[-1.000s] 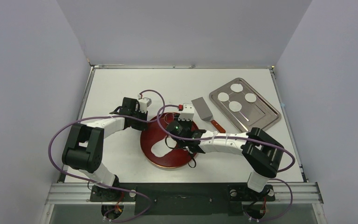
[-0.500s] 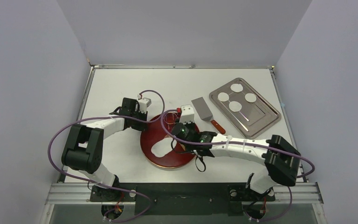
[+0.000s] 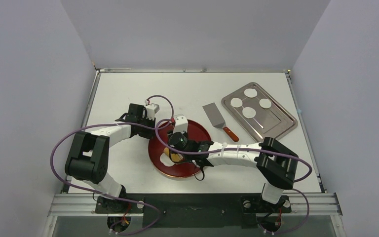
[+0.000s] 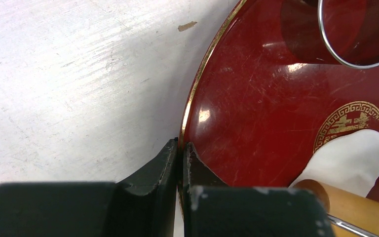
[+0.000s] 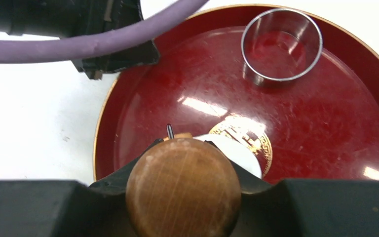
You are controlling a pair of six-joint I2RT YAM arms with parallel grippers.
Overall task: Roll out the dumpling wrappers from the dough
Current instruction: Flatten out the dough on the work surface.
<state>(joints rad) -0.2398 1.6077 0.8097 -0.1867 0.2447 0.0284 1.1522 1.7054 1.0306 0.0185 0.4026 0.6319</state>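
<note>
The dough (image 5: 238, 149) is a soft white sheet on the red plate (image 5: 335, 123), partly hidden behind a wooden roller (image 5: 183, 192). My right gripper (image 5: 183, 148) is shut on the roller's round handle, low over the dough (image 4: 351, 154). In the top view this gripper (image 3: 175, 155) covers most of the dough. My left gripper (image 4: 181, 146) is shut on the plate's (image 4: 256, 108) gold rim, at the plate's far left edge (image 3: 150, 126). Several dumpling wrappers (image 3: 249, 112), round white discs, lie on the steel tray (image 3: 278, 121) at the back right.
A steel ring cutter (image 5: 281, 45) stands on the far part of the plate (image 3: 201, 133). A metal spatula (image 3: 215, 115) with a red handle lies between plate and tray. The left arm's purple cable (image 5: 89, 44) loops over the plate's left side.
My right arm has shifted slightly left over the plate with the roller and now sits over the dough, hiding most of it from above. The left arm has not moved.
</note>
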